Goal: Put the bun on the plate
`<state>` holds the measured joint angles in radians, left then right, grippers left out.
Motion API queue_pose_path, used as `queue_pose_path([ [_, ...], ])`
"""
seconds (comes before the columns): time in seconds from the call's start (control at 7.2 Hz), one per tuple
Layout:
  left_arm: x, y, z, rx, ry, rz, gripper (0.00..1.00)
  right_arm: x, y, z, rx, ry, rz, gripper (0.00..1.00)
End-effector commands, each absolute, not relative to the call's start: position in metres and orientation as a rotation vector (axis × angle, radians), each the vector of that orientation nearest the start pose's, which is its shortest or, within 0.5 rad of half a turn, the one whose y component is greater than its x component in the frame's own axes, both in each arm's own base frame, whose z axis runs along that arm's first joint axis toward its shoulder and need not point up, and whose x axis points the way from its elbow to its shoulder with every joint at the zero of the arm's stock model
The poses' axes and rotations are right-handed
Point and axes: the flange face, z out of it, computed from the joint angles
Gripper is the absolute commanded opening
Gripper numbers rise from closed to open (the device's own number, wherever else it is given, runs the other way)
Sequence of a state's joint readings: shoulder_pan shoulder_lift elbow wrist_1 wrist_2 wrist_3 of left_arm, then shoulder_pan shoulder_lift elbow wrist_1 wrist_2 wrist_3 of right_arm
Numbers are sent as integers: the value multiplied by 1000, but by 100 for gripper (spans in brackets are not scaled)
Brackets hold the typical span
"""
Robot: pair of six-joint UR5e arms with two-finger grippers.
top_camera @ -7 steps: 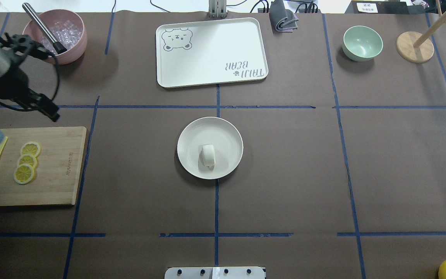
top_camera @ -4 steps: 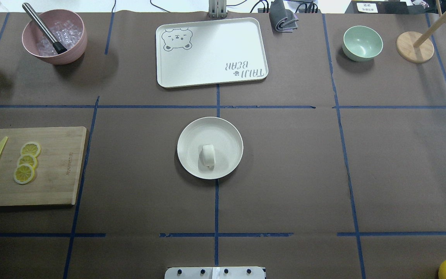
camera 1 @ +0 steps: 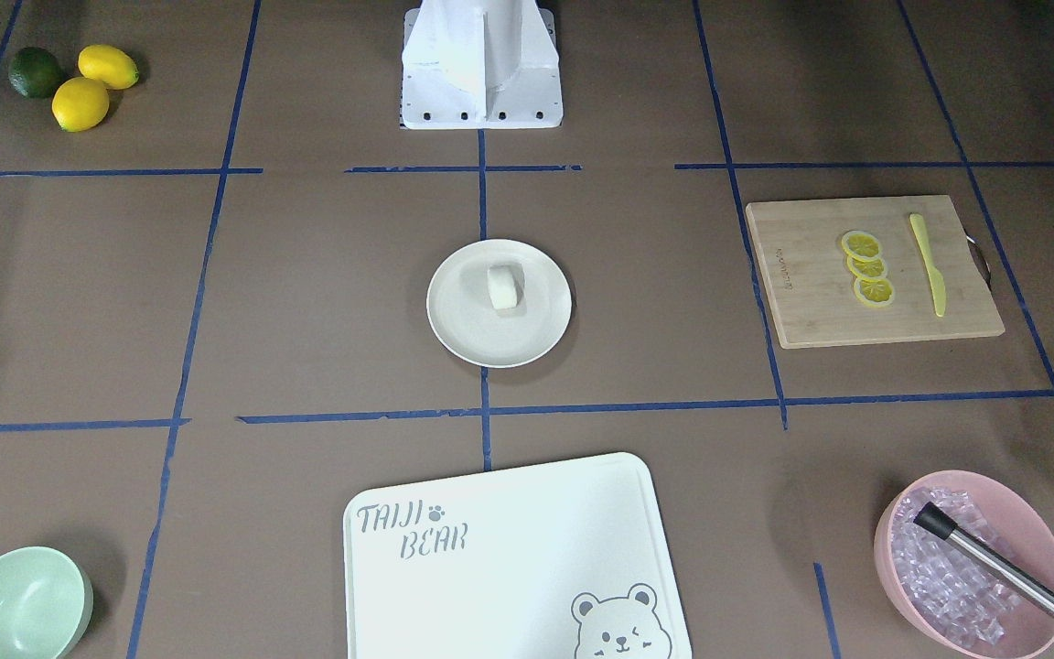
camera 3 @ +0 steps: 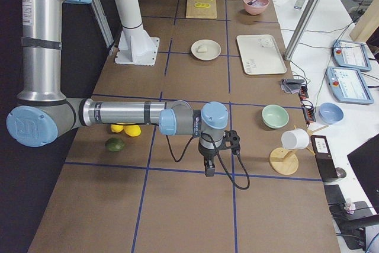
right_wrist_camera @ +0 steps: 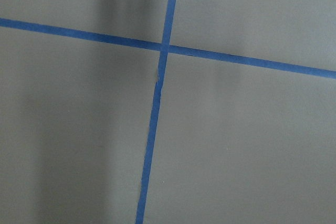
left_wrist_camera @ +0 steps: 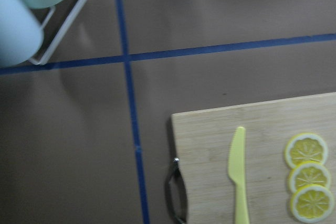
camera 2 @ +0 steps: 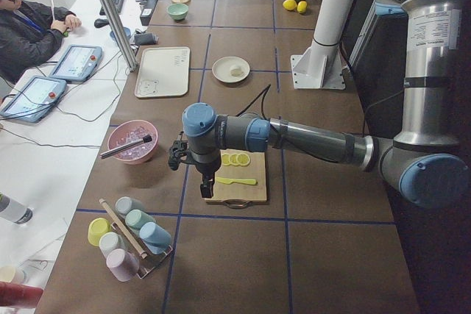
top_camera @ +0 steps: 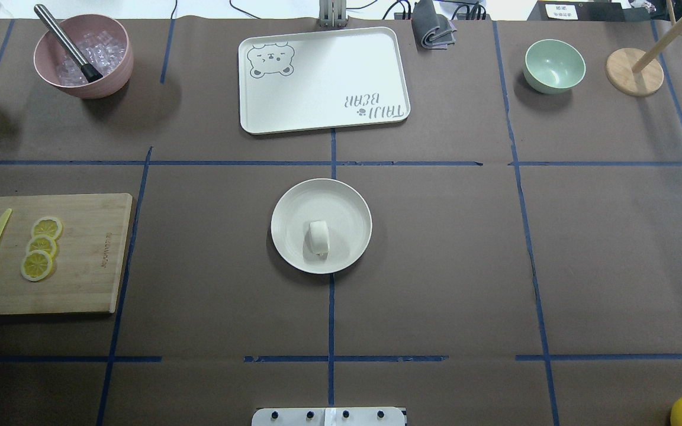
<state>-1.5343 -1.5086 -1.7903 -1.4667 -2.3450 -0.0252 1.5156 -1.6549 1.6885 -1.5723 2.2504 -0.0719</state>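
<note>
One bun (top_camera: pixel 318 238) rests on the plate (top_camera: pixel 348 204), a little toward the robot from the plate's middle. The pink bowl (top_camera: pixel 118 71) holds clear ice cubes (top_camera: pixel 104 47) and a metal rod (top_camera: pixel 64 40) that leans out over its rim. You see the left gripper (camera 2: pixel 207 186) and the right gripper (camera 3: pixel 208 167) only from the table's ends, small and dark and well apart from the bun. I cannot tell whether their fingers are spread or pressed together.
</note>
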Motion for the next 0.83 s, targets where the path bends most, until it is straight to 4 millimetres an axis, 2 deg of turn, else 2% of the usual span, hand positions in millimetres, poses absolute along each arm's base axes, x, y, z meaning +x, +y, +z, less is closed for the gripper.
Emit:
queue_pose_path([
  [0.0, -94, -445, 614, 77, 773, 42, 100, 45, -462, 645, 40, -681, -134, 100],
  [0.28, -94, -446, 623, 58, 765, 34, 100, 45, -461, 646, 38, -680, -132, 100],
  [0.69, -92, -447, 626, 53, 765, 40, 100, 45, -461, 646, 37, -680, -131, 100],
])
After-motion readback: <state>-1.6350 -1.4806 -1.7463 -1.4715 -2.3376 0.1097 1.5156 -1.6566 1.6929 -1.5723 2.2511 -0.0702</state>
